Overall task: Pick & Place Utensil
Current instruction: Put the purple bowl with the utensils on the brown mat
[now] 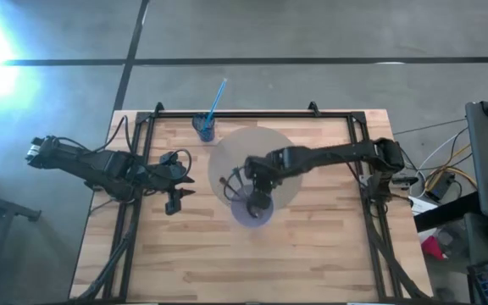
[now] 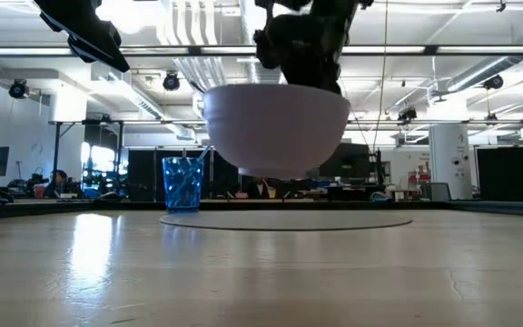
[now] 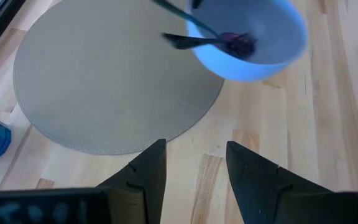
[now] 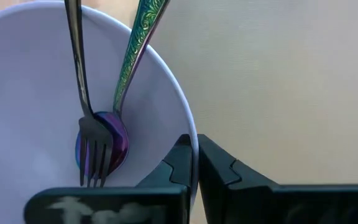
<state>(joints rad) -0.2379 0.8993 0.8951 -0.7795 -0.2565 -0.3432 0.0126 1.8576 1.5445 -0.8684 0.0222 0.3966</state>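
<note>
A pale lilac bowl (image 4: pixel 30 93) holds a dark fork (image 4: pixel 79 74) and an iridescent spoon (image 4: pixel 135 56), whose handles lean out over its rim. My right gripper (image 4: pixel 194 146) is shut on the bowl's rim. In the low view the bowl (image 2: pixel 278 127) hangs above the round grey mat (image 2: pixel 289 221). In the high view the bowl (image 1: pixel 252 210) is over the mat's near edge (image 1: pixel 252 148). My left gripper (image 1: pixel 180 188) waits open over the table's left part, away from the bowl (image 3: pixel 253 37). My right gripper holds the bowl by its rim (image 4: pixel 188 127), one finger inside the bowl and one outside. The fingers come from above, pointing down. The bowl is lifted clear of the mat and sits about level, with fork and spoon inside.
A blue faceted cup (image 1: pixel 204 127) with a blue stick in it (image 1: pixel 217 100) stands at the mat's far left edge, near the table's far rail. It also shows in the low view as the cup (image 2: pixel 182 183). Bare wood lies along the near side of the table (image 1: pixel 252 263).
</note>
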